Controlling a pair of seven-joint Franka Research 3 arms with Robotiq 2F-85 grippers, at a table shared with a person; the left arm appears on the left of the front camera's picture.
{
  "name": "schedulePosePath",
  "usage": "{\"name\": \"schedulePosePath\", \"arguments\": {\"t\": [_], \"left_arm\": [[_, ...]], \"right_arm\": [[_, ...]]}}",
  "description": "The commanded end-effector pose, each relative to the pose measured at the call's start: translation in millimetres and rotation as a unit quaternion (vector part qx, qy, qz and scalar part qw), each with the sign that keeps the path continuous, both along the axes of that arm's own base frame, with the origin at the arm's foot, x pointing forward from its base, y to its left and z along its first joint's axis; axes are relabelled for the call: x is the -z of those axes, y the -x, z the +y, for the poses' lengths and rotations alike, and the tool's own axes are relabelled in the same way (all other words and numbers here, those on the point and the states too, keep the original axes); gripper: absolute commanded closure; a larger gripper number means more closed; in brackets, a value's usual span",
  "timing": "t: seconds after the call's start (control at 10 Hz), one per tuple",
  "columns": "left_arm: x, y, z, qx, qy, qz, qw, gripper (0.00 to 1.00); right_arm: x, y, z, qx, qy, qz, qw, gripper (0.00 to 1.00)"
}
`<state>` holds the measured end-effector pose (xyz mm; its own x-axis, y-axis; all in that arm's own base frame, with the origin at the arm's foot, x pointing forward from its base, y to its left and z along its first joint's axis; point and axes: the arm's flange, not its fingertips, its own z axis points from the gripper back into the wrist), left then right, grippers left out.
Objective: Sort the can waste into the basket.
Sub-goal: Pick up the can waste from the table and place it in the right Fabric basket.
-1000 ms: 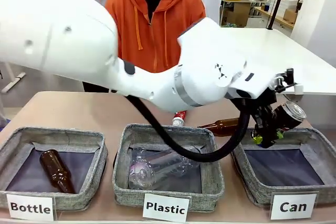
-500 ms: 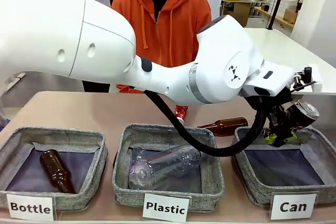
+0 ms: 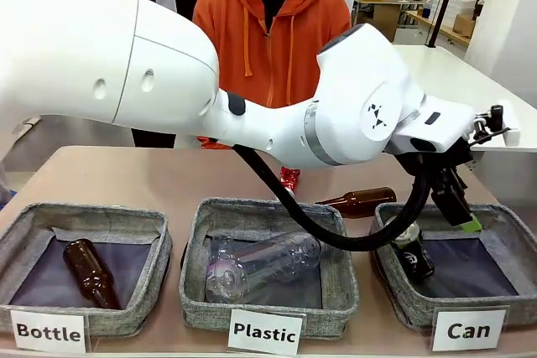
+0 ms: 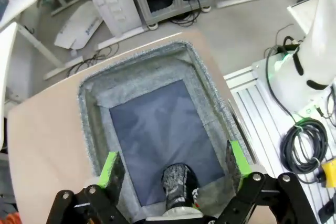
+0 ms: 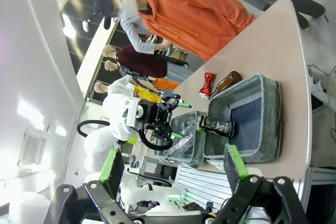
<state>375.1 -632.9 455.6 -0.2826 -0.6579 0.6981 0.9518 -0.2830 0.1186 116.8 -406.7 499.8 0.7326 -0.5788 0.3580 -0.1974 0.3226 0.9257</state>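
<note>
Grey fabric basket (image 3: 413, 311) labelled "Can", at the right, holds the black can (image 3: 413, 257) at its left side. The left gripper (image 3: 457, 207) hangs above it, fingers spread and holding nothing. The right gripper (image 5: 173, 163) is also spread wide and empty.

The middle "Plastic" basket (image 3: 340, 291) holds a clear bottle (image 3: 260, 264), and the left "Bottle" basket (image 3: 155, 267) holds a brown bottle (image 3: 88, 272).

The red crushed can (image 3: 289, 179) lies on the table (image 3: 126, 178) beyond the middle basket, near a second brown bottle (image 3: 362, 201).

Bottle basket (image 3: 18, 230): brown bottle (image 3: 88, 272) | Plastic basket (image 3: 343, 267): clear bottle (image 3: 260, 264) | table (image 3: 117, 175): second brown bottle (image 3: 362, 201)
</note>
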Motion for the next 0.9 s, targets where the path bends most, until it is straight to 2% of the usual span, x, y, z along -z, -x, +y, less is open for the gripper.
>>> {"name": "schedulePosePath", "arguments": {"t": [0.0,0.2,0.4,0.6,0.8], "left_arm": [[-21,18,26,0.020,0.011,0.012,1.000,0.00],[-54,37,90,0.050,0.031,0.024,0.998,0.00],[-81,62,177,0.074,0.040,0.030,0.996,0.00],[-95,81,262,0.045,0.067,0.065,0.995,0.00],[-100,88,336,-0.005,0.101,0.108,0.989,0.00]], "right_arm": [[1,11,4,0.005,0.002,0.002,1.000,0.00],[1,11,4,0.005,0.002,0.002,1.000,0.00],[-2,-9,13,-0.002,0.019,0.006,1.000,0.00],[-7,-32,53,-0.046,0.022,0.017,0.999,0.00],[-17,-51,103,-0.104,-0.021,0.025,0.994,0.00]]}}
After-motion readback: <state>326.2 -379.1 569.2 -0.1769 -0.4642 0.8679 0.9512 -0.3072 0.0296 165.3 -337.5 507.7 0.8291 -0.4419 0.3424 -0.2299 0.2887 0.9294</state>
